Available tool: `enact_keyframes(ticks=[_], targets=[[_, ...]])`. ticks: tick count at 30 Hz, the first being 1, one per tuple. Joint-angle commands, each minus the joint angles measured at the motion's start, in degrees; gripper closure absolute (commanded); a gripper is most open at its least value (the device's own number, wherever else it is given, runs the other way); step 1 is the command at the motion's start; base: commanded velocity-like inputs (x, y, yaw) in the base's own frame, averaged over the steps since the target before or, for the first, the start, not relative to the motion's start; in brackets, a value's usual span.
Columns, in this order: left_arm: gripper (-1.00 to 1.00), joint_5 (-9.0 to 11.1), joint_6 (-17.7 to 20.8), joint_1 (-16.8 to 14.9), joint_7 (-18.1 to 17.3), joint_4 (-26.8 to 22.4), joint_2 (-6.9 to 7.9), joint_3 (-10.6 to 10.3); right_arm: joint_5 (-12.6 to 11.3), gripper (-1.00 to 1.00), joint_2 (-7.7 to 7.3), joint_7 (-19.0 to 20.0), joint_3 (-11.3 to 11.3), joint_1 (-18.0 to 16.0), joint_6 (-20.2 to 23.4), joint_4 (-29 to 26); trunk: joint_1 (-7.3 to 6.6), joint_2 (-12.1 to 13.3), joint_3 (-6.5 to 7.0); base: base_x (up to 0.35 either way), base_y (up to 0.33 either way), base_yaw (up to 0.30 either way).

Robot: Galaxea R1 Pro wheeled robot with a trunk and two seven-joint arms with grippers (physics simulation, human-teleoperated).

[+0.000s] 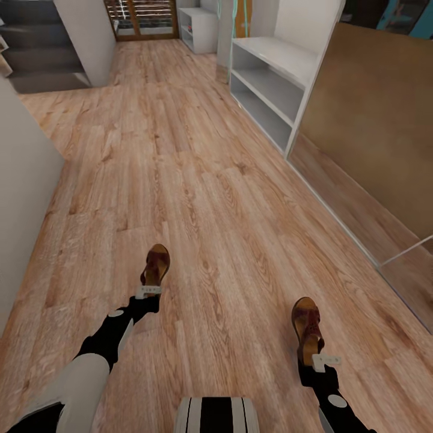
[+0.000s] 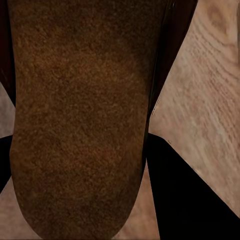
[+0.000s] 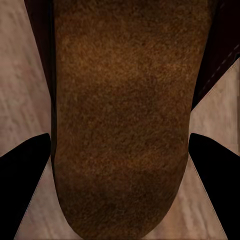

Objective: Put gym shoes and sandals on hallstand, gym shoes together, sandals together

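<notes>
Two dark-brown sandals show, one in each hand. My left gripper [image 1: 148, 292] is shut on the heel of the left sandal [image 1: 156, 263], which points away from me over the corridor floor [image 1: 198, 180]. My right gripper [image 1: 325, 361] is shut on the heel of the right sandal [image 1: 306, 326]. Up close, the left sandal [image 2: 80, 125] lies between dark fingers [image 2: 192, 192], and the right sandal [image 3: 120, 120] between dark fingers [image 3: 22, 172]. The hallstand [image 1: 273, 57] stands ahead on the right, pale grey with two long open compartments. The gym shoes are out of view.
A tan wall panel [image 1: 373, 114] runs along the right behind a floor rail. A grey wall corner [image 1: 24, 198] juts in on the left. Stairs [image 1: 42, 54] rise at the far left. A low white shelf unit [image 1: 198, 27] stands at the corridor's far end.
</notes>
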Motion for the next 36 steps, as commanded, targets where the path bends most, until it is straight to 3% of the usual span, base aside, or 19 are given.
enact_keyframes(ticks=[1, 6, 10, 14, 20, 32, 36], targets=[[1.0, -0.41, -0.23, 0.32, -0.53, -0.14, -0.07, 0.52, 0.58, 1.0, 0.02, -0.14, -0.17, -0.02, -0.3, 0.07, -0.03, 0.0, 0.2, 0.0, 0.0, 0.0], [1.0, -0.41, -1.92, 2.82, -0.17, -0.13, 0.15, 0.61, 0.65, 1.0, 0.02, -0.2, -0.17, -0.02, -1.18, 0.06, -0.16, 0.07, 1.31, 0.0, 0.0, 0.0], [1.0, -0.47, -7.16, 8.36, 0.2, -0.12, 0.84, 0.84, 0.74, 1.0, 0.02, -0.27, -0.17, -0.02, -1.46, -0.21, -0.27, 0.12, 2.46, 0.0, 0.0, 0.0], [1.0, -0.15, -10.65, 11.74, 0.3, 0.04, 1.78, 1.62, 0.83, 1.0, -0.01, -0.24, -0.17, -0.02, -1.58, 0.11, -0.37, 0.18, 3.69, 0.0, 0.0, 0.0], [1.0, 0.71, -15.04, 15.81, 0.21, 0.42, 2.07, 5.44, 0.82, 1.0, -0.06, -0.23, -0.17, -0.02, -3.6, 3.0, -0.52, 0.26, 5.55, 0.0, 0.0, 0.0], [1.0, 0.94, -20.59, 23.76, 0.23, 0.86, 2.14, 9.69, 0.86, 1.0, -0.26, -0.19, -0.17, -0.02, -9.97, 9.96, -0.83, 0.42, 9.29, 0.0, 0.0, 0.0], [1.0, 0.92, -23.08, 26.01, 0.22, 0.87, 2.12, 12.03, 0.86, 1.0, -0.42, -0.15, -0.17, -0.02, -12.85, 13.0, -0.94, 0.47, 10.54, 0.0, 0.0, 0.0]])
